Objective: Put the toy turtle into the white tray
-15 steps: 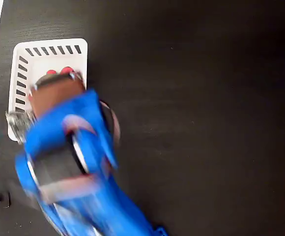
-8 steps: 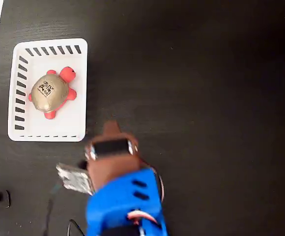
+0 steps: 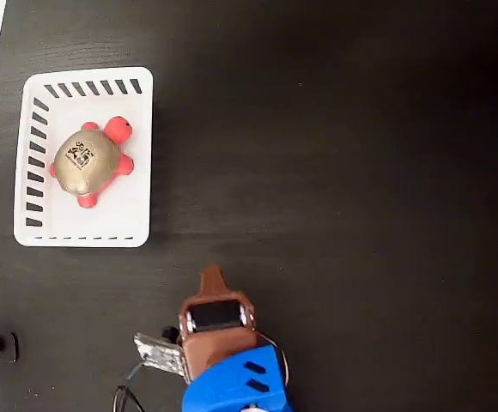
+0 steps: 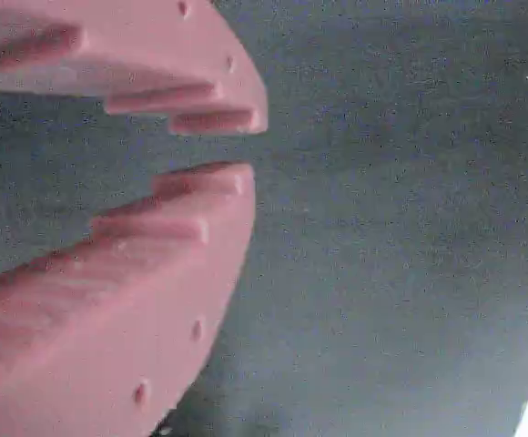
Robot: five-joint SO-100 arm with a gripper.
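Sitting in the white tray, the toy turtle is well away from the gripper, up and to the left of it in the fixed view. Its red head points up and to the right, and its gold shell has a dark mark on top. The gripper holds nothing. In the fixed view only its brown tip shows, poking out past the blue arm over the black table, so you cannot see how the jaws sit. The wrist view shows that part: two pink fingers with a thin gap between their tips, nearly closed. That view shows only bare dark table past the gripper, with no tray and no turtle.
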